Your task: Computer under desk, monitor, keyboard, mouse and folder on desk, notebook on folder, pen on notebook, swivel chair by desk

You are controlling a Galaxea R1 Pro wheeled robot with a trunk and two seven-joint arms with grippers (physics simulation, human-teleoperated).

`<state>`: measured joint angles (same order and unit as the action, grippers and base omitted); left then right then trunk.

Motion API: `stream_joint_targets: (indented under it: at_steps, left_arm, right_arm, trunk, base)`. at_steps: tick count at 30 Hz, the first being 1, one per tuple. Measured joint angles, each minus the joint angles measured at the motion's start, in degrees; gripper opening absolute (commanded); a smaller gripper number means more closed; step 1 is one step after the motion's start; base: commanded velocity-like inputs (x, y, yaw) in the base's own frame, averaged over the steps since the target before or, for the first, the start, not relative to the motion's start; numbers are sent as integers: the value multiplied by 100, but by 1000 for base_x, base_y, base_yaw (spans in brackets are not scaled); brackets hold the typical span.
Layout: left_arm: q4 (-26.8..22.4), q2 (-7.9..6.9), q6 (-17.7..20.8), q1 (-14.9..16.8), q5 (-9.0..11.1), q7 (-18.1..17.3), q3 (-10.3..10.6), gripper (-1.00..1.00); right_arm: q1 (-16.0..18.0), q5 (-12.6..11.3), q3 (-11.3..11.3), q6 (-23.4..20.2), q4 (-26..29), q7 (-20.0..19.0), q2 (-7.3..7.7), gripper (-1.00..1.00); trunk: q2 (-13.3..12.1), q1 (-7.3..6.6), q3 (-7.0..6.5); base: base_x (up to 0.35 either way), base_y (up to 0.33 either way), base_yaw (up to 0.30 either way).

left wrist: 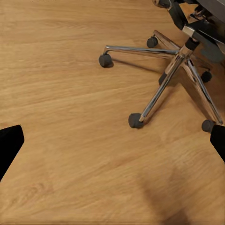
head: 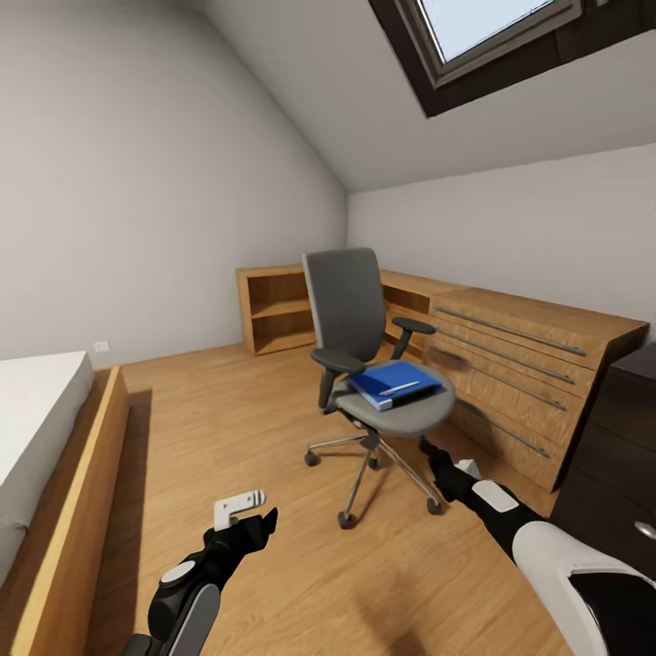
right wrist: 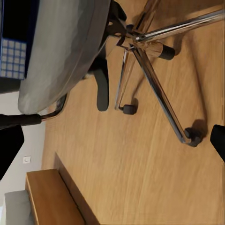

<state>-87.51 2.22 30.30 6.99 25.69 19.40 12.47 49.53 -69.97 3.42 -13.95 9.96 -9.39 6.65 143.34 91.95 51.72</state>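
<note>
Blue folder (head: 392, 383), pen (head: 399, 387) on top: flat on swivel chair (head: 364, 364) seat beside the wooden counter (head: 538, 355). Likely light, stiff, slippery; grip a projecting edge. Left hand (head: 251, 527) and right hand (head: 435, 456) released, empty, above floor.

An attic room with pale grey walls (head: 137, 164) and a sloping ceiling (head: 364, 100); a dark-framed skylight (head: 497, 36) sits at the upper right, showing bright sky. Warm wooden floor (head: 219, 419) fills the lower frame. At the left edge, a bed (head: 36, 410) in a wooden frame. Centre back, an open wooden shelf unit (head: 278, 310); to its right a long wooden drawer unit (head: 528, 364), then a dark cabinet (head: 620, 428) at the right edge
</note>
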Motion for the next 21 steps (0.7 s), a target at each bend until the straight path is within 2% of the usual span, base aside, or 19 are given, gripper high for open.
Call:
stream_joint_targets:
  at_steps: [6, 11, 12, 14, 15, 19, 20, 21]
  left_arm:
    - [-3, -3, -3, 0, -6, -1, -5, 100]
    - [1, 9, 14, 0, -9, 5, 6, 100]
    - [5, 13, 17, 0, -7, 6, 8, 100]
    - [11, 17, 20, 0, -5, 7, 11, 100]
    - [32, 20, 21, 0, 1, 13, 15, 100]
    - [242, 23, 8, 0, 8, 26, 18, 100]
    - [445, 23, -3, 0, 5, 29, 19, 100]
    - [564, 24, -8, 0, 4, 29, 19, 100]
  right_arm:
    - [0, 32, 11, 768, -58, 205, -170, 100]
    - [-7, 370, 72, 1186, -155, 262, -259, 100]
    - [-11, 610, 114, 1326, -242, 275, -273, 100]
    - [-13, 915, 152, 1495, -354, 291, -287, 100]
    - [-14, 1232, 178, 1700, -490, 302, -310, 100]
    - [-17, 1871, 199, 2209, -806, 318, -413, 100]
    - [-29, 2117, 202, 2473, -918, 352, -464, 100]
    - [-49, 2221, 203, 2609, -958, 384, -484, 100]
  trunk:
    - [-6, -14, -110]
    - [-13, -27, -221]
    - [-52, -48, -239]
    - [-132, -91, -275]
    - [-173, -113, -293]
    - [-333, -201, -365]
    - [-373, -223, -383]
    - [-413, -245, -401]
  base:
    - [-11, 0, 0]
    - [-3, 0, 0]
    - [-1, 0, 0]
    - [0, 0, 0]
    - [0, 0, 0]
    - [0, 0, 0]
    - [0, 0, 0]
    - [0, 0, 0]
